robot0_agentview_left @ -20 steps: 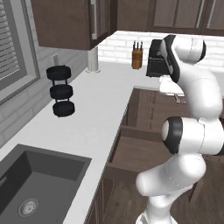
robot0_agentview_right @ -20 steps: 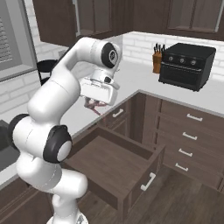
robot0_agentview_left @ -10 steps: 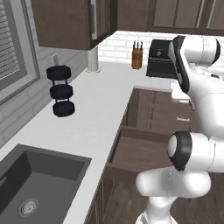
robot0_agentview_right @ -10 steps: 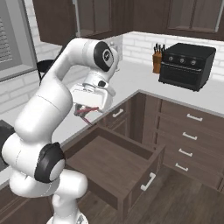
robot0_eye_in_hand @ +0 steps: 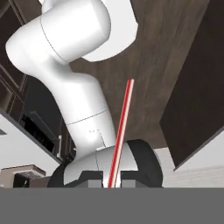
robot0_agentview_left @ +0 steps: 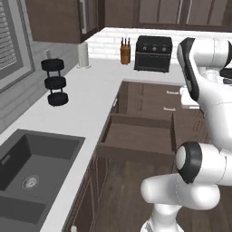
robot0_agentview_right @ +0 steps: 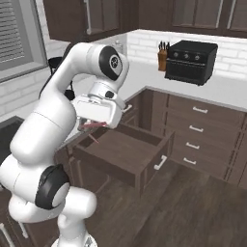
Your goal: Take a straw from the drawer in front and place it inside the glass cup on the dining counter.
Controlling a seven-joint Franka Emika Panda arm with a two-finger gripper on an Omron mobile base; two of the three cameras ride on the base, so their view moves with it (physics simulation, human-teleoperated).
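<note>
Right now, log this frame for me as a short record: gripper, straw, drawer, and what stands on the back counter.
gripper: shut on the straw, gripper seen in the hand view; in the right base view it hangs over the left part of the drawer
straw: red-pink, sticks out straight from between the fingertips, out of the drawer
drawer: pulled open, brown inside, nothing visible in it
back counter: black oven, knife block
task step: straw picked up, not yet placed in a cup

Counted one straw, one open drawer, one black oven, one knife block, one sink.
</note>
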